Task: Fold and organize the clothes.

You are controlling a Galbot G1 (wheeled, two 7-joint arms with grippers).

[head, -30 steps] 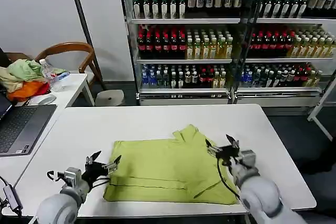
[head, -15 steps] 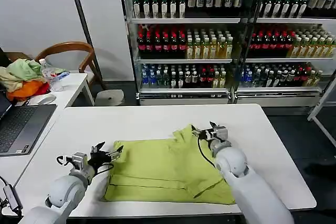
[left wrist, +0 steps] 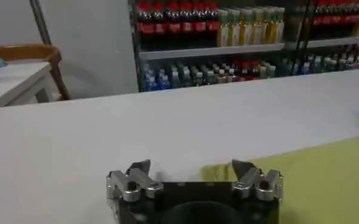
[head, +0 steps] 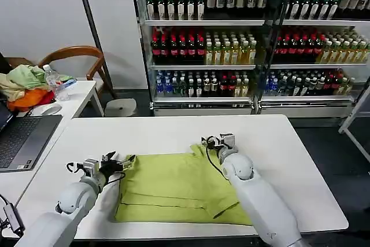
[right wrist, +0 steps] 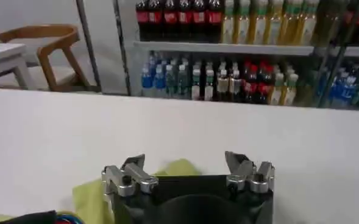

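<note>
Lime yellow-green cotton T-shirt [head: 179, 192] flat on white counter [head: 289, 160]. Left tool [head: 118, 163] and right tool [head: 215, 141] gape at far corners. Risk: uneven pinch bunches fabric.

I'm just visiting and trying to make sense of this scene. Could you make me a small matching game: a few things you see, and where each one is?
Things:
1. T-shirt
2. left gripper
3. right gripper
4. heap of garments

Places:
A. at the shirt's far corner, by the raised sleeve
B. on the side table next to the laptop
C. spread on the white table
D. at the shirt's far left corner

Pairs: 1-C, 2-D, 3-A, 4-B
</note>
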